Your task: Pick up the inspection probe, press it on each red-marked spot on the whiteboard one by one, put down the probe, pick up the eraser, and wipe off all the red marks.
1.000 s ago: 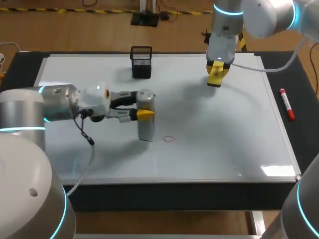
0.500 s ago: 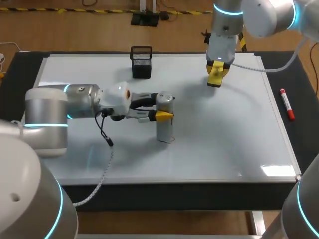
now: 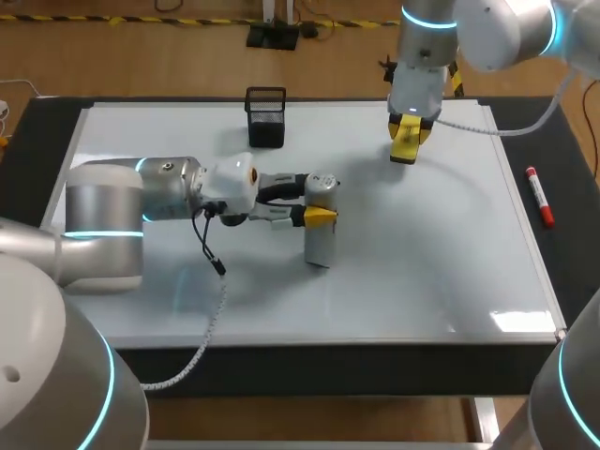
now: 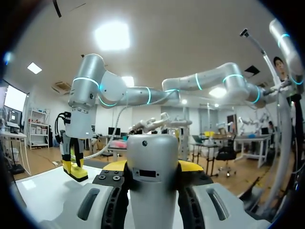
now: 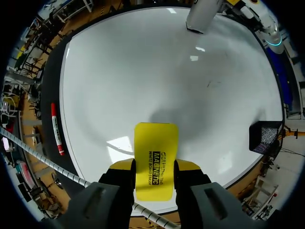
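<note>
From the robot's side of the table, the whiteboard lies flat and takes up nearly the whole top. Reaching in low from the left side, the left gripper pinches the inspection probe, a grey cylinder, one yellow-tipped finger on either side of its upper part. The probe is held upright near the middle of the board, its lower end still above the surface. Off to the right, on the dark table just beside the board's edge, lies a red marker. Farther back a black mesh basket sits on the board near its far edge. At the far right the right gripper hangs above the board, fingers closed on the yellow eraser.
</note>
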### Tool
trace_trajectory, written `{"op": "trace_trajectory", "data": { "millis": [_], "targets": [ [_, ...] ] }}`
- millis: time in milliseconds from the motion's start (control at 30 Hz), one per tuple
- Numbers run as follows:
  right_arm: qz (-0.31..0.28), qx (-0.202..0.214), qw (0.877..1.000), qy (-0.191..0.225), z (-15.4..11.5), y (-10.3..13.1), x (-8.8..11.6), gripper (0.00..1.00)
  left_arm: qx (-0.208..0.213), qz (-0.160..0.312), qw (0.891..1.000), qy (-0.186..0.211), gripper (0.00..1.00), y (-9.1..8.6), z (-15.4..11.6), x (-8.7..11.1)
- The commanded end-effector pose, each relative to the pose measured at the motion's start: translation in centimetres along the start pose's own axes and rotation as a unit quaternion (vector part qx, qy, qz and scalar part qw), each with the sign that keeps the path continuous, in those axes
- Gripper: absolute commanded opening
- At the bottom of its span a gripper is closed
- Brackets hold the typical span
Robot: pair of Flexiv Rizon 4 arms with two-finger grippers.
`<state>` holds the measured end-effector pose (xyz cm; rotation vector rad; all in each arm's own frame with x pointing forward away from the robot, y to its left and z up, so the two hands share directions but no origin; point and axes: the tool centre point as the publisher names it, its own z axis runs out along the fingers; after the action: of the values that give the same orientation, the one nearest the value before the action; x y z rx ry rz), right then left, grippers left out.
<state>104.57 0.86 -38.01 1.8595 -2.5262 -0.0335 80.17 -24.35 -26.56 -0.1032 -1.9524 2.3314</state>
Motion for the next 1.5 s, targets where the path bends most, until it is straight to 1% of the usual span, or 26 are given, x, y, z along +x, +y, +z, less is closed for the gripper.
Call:
{"op": "trace_trajectory", "data": {
  "millis": [33,333,533,633,1133,1500],
  "targets": [
    [-0.001,0.0,1.0,0.001,-0.1,-0.1,0.0,0.0,-0.004,-0.002,1.0,0.003,0.0,0.3,0.3,-0.1],
    [-0.001,0.0,1.0,0.001,-0.1,-0.1,0.0,0.0,-0.018,0.002,1.0,0.0,0.0,0.8,0.1,0.0],
    [-0.001,0.0,1.0,0.001,-0.1,-0.1,0.0,0.0,-0.048,0.019,0.999,0.001,0.0,1.0,0.2,0.3],
    [-0.001,0.0,1.0,0.001,-0.1,-0.1,0.0,0.0,-0.053,0.018,0.998,0.003,0.0,1.2,0.3,0.3],
    [-0.001,0.0,1.0,0.001,-0.1,-0.1,0.0,0.0,-0.062,0.016,0.998,0.007,0.0,1.6,0.5,0.4],
    [-0.001,0.0,1.0,0.001,-0.1,-0.1,0.0,0.0,-0.068,0.019,0.997,0.011,0.0,1.6,0.9,0.5]
  ]
}}
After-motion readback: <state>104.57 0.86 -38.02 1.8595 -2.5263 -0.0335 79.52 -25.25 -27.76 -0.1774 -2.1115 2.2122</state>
